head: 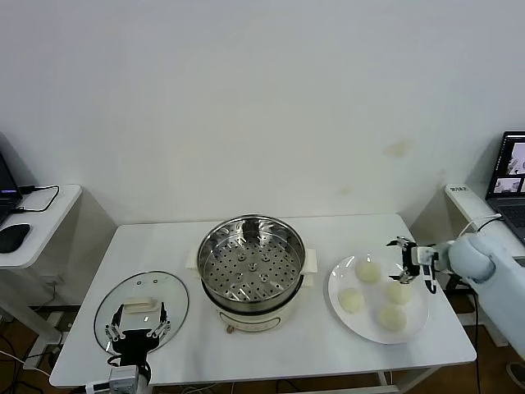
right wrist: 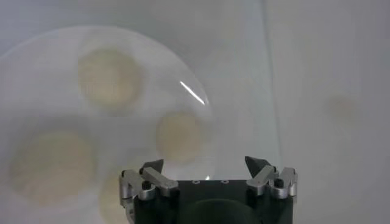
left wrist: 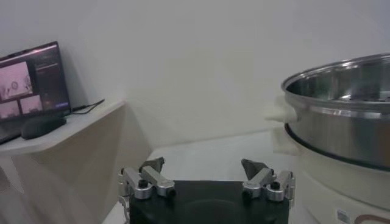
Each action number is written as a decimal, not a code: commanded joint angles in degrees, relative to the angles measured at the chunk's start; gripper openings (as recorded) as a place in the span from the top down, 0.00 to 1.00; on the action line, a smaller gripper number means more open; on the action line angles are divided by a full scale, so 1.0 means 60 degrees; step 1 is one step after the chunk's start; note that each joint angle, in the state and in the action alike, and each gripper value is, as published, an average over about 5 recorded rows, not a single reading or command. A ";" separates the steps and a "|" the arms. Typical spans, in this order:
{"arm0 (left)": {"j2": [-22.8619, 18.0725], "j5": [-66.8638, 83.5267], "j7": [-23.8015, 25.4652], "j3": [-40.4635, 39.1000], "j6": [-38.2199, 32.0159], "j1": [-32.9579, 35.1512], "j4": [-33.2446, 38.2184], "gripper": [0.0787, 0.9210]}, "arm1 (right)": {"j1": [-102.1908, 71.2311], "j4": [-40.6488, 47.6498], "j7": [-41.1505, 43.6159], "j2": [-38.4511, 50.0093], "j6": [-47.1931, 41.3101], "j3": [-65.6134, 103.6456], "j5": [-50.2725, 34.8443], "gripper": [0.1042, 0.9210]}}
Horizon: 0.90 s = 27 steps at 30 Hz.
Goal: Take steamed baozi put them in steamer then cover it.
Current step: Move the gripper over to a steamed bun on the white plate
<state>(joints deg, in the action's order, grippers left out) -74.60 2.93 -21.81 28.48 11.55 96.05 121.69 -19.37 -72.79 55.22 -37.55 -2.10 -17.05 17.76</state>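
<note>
Four cream-white baozi lie on a white plate [head: 420,310] at the table's right: one at the back [head: 368,269], one at the right [head: 399,292], one at the left [head: 351,300], one at the front [head: 392,318]. My right gripper [head: 404,261] hovers open and empty over the plate's far right side. In the right wrist view [right wrist: 206,167] the baozi [right wrist: 109,76] lie beneath and ahead of it. The steamer [head: 250,271] stands open and empty at the table's middle. The glass cover [head: 139,291] lies flat at the front left. My left gripper [head: 138,335] is open over its near edge.
The left wrist view shows my left gripper [left wrist: 204,176] open, the steamer's steel wall [left wrist: 341,115] close beside it, and a white side table [left wrist: 67,125] with a mouse and a laptop. Another laptop [head: 510,176] stands at the far right.
</note>
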 commanded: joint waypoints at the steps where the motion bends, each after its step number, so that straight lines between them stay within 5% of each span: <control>1: 0.0030 -0.0035 -0.0001 0.0067 0.0072 -0.0058 -0.0030 0.12 | 0.2265 0.1876 0.0657 -0.0814 0.0255 -0.2799 -0.0072 0.12; 22: 0.0060 -0.0012 0.0048 0.0186 0.0125 -0.0081 0.0010 0.12 | 0.2255 0.3044 0.0654 -0.2057 -0.0032 -0.3155 0.0126 0.13; 27: 0.0038 -0.0012 0.0042 0.0169 0.0123 -0.0098 -0.0001 0.12 | 0.2236 0.2994 0.0648 -0.2045 -0.0118 -0.3159 0.0123 0.22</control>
<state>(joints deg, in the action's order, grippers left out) -74.34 2.91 -21.52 29.55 12.25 95.52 121.76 -7.17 -56.67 58.80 -48.52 -2.65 -34.40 18.52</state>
